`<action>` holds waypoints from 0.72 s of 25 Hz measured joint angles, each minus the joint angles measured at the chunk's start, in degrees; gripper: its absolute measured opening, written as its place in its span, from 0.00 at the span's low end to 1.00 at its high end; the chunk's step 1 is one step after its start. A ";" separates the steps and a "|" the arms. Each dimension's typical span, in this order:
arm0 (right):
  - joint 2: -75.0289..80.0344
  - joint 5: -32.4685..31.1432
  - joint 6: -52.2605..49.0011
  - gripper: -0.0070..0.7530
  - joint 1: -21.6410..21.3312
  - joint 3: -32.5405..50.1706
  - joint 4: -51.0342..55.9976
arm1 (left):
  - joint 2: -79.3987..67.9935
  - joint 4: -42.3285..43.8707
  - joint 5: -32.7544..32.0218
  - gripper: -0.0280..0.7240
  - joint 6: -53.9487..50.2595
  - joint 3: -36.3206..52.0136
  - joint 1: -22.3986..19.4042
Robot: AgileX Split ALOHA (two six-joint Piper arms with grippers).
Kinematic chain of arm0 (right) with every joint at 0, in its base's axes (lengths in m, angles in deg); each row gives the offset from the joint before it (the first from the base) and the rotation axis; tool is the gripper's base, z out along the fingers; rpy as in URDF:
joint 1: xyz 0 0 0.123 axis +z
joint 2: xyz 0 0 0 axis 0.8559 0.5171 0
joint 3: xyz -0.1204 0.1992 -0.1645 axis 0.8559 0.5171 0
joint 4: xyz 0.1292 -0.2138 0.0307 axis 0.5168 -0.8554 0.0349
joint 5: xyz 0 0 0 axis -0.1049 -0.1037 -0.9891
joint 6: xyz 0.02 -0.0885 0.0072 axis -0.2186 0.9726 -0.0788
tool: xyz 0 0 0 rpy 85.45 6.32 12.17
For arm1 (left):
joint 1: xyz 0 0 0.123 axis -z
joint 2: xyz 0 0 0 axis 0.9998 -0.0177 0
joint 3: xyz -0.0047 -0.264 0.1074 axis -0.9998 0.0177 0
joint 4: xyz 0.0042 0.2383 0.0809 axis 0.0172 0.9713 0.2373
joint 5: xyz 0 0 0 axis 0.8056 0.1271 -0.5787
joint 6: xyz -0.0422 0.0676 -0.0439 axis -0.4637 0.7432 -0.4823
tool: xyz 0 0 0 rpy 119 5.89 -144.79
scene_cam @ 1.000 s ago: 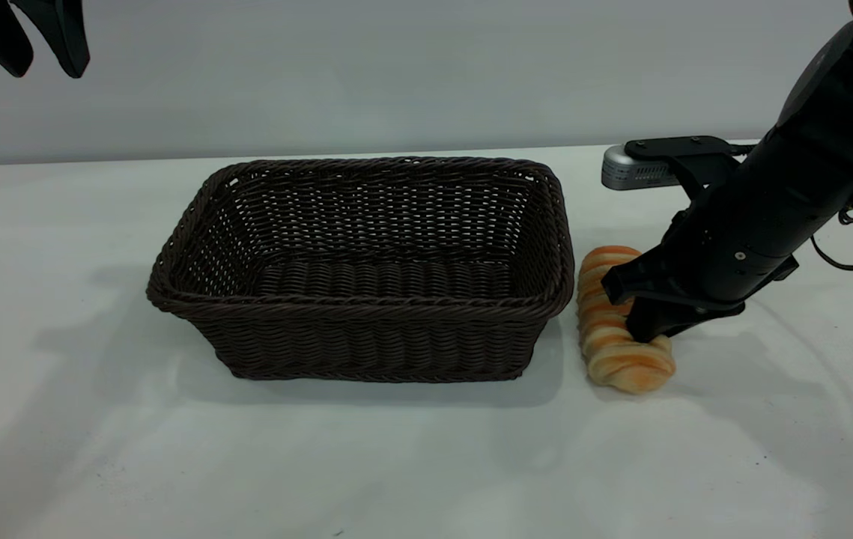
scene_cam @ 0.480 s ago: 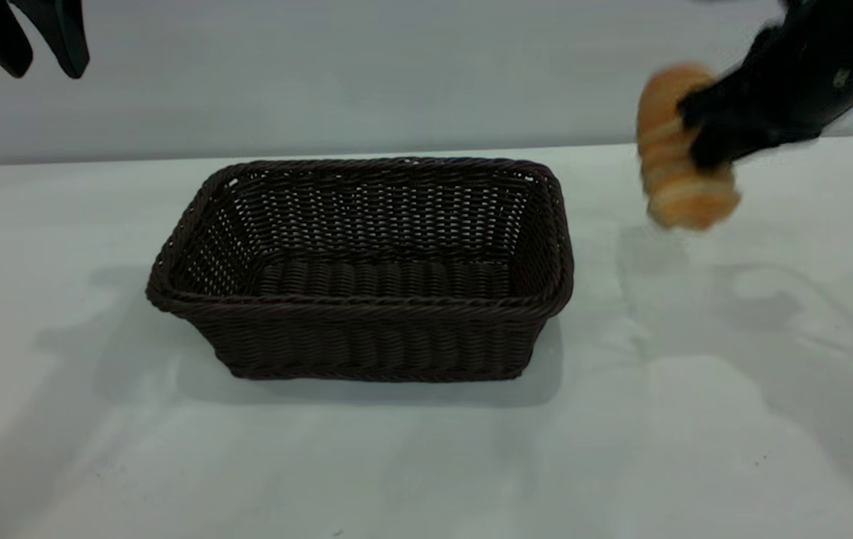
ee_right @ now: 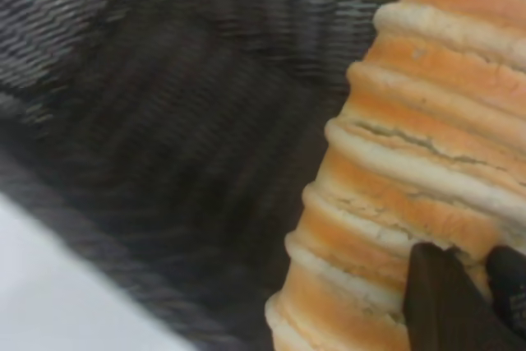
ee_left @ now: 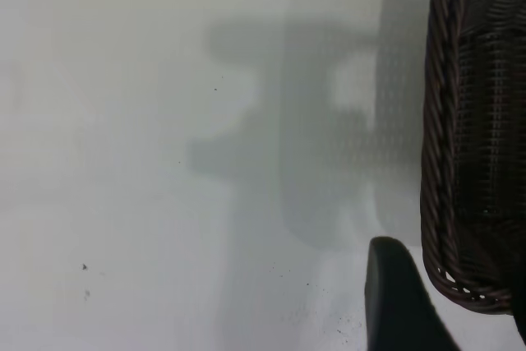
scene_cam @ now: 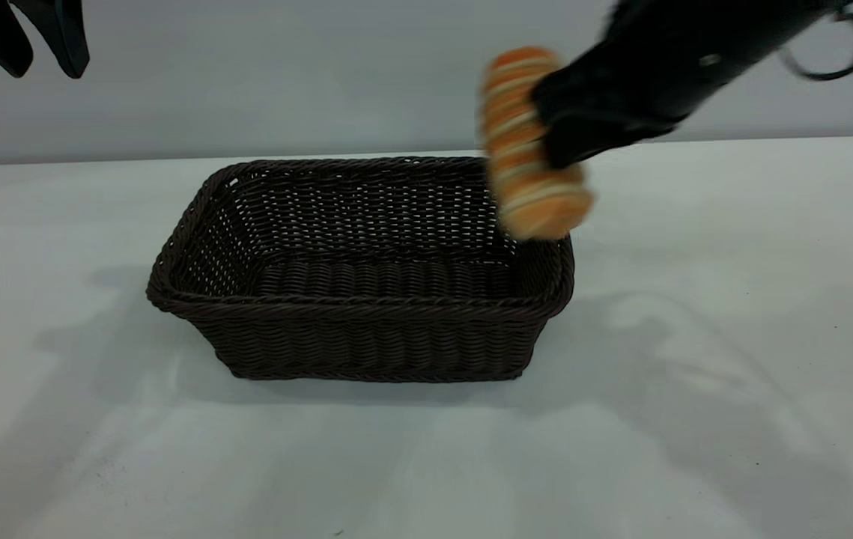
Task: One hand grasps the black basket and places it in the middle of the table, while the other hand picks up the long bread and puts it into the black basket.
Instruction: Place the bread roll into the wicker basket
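1. The right tool (scene_cam: 553, 131) is clenched on the long bread (scene_cam: 527, 142), carrying it in the air above the right end of the black basket (scene_cam: 359, 269), high enough to clear the braided rim.
2. The bread hangs tilted, gripped near its middle, so I judge it balanced for lowering.
3. The basket sits mid-counter (scene_cam: 696, 374), opening upward, empty.
4. The left tool (scene_cam: 29, 37) hangs released, well apart at the far left, clear of the drop.
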 joint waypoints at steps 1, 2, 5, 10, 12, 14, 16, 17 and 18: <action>0.00 0.59 0.06 0.05 1.32 0.00 0.20 | 0.00 0.00 0.00 0.58 0.04 0.00 0.00; 0.00 1.22 0.12 0.06 2.66 0.00 0.27 | 0.00 -0.04 0.00 0.58 0.04 0.00 0.00; 0.00 3.74 0.12 0.11 4.71 0.00 0.33 | 0.00 -0.23 0.00 0.58 0.04 0.00 0.00; 0.00 7.19 0.64 0.32 4.72 0.00 0.50 | 0.00 -2.15 -0.06 0.58 1.82 0.00 0.00; 0.00 7.52 1.78 0.41 4.72 0.00 0.50 | 0.00 -3.37 -0.18 0.58 3.46 0.00 0.00; -0.09 7.45 2.53 0.48 4.60 0.00 0.50 | 0.02 -4.07 -0.31 0.58 5.21 0.00 0.02; -1.03 5.31 2.47 0.51 3.88 0.00 0.61 | 0.37 -4.09 -1.14 0.58 6.52 0.00 0.02; -2.12 3.82 2.20 0.52 2.95 0.11 0.74 | 0.71 -3.81 -1.52 0.58 6.83 0.00 0.02; -3.33 1.32 1.22 0.52 1.81 0.17 0.74 | 1.30 -3.12 -1.77 0.58 6.97 0.00 0.02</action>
